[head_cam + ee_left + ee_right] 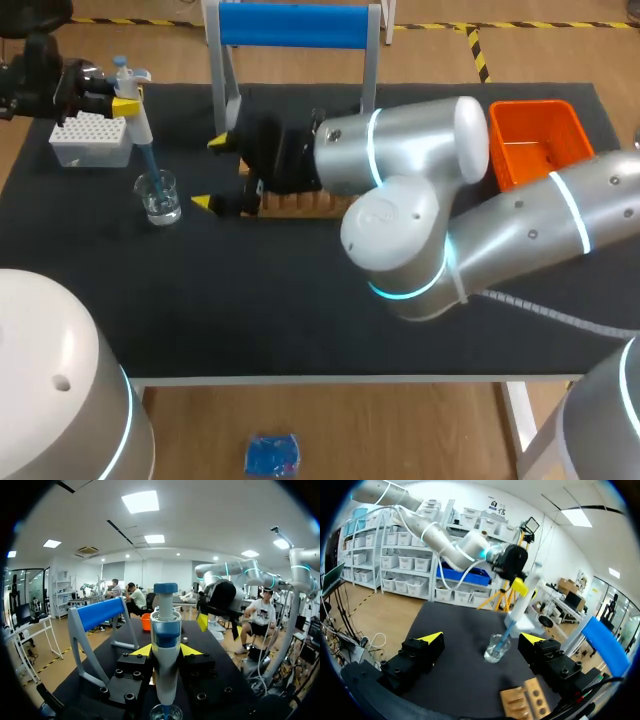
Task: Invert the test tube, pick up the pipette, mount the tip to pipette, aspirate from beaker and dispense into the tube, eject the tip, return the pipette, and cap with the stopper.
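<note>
- Pipette (166, 630) is pinched in the left gripper (166, 650), tip down in the beaker (158, 197).
- Right gripper (210, 173) hangs spread wide, three o'clock from that beaker, wooden rack (300, 205) beneath it.

near the table's far left corner the left gripper (125, 103) holds the pipette (138, 125), its tip in the beaker (158, 197). the right gripper (208, 173) gapes mid-table by the rack (295, 203); bin (535, 140) at the far right corner.

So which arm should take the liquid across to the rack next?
Left. The left end effector is shut on the pipette, its tip in the beaker. The right end effector is open and empty by the wooden rack.
</note>
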### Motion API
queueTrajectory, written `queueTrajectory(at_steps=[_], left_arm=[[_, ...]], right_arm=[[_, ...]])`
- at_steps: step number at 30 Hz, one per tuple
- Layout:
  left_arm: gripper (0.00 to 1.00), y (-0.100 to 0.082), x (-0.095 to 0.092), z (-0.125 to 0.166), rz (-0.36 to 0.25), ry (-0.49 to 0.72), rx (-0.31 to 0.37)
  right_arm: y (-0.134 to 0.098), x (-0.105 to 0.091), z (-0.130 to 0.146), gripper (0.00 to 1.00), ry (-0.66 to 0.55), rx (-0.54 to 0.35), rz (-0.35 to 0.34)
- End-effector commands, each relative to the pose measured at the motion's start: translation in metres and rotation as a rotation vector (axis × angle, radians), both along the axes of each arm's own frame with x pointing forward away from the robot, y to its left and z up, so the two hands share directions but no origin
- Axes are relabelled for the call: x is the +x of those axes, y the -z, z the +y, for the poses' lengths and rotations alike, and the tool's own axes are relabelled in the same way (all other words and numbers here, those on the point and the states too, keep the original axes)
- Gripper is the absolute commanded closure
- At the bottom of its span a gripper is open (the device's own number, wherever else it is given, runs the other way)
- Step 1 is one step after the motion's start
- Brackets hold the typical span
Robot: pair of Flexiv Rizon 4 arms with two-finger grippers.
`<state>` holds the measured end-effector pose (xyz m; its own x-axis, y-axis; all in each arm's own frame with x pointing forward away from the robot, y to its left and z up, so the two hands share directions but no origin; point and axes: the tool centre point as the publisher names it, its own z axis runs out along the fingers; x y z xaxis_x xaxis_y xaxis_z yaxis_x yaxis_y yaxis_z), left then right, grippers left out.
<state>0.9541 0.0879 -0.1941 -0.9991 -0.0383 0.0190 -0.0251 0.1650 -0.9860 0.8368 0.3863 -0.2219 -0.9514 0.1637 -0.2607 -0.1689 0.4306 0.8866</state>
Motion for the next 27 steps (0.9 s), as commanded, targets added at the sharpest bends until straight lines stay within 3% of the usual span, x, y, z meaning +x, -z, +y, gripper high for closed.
queueTrajectory(at_steps=[1, 14, 26, 27], left_arm=[[1.0, 0.001, 0.001, 0.0, -0.002, 0.002, 0.0], [1.0, 0.001, 0.001, 0.0, -0.002, 0.002, 0.0], [1.0, 0.001, 0.001, 0.0, -0.002, 0.002, 0.0], [1.0, 0.001, 0.001, 0.0, -0.002, 0.002, 0.0]], right_arm=[[-0.043, 0.005, -0.039, 0.0, -0.162, -0.148, 0.106], [-0.096, 0.025, -0.025, 0.0, -0.307, -0.139, 0.155], [-0.113, 0.049, 0.012, 0.0, -0.297, -0.152, 0.2], [-0.113, 0.052, 0.016, 0.22, -0.296, -0.154, 0.207]])
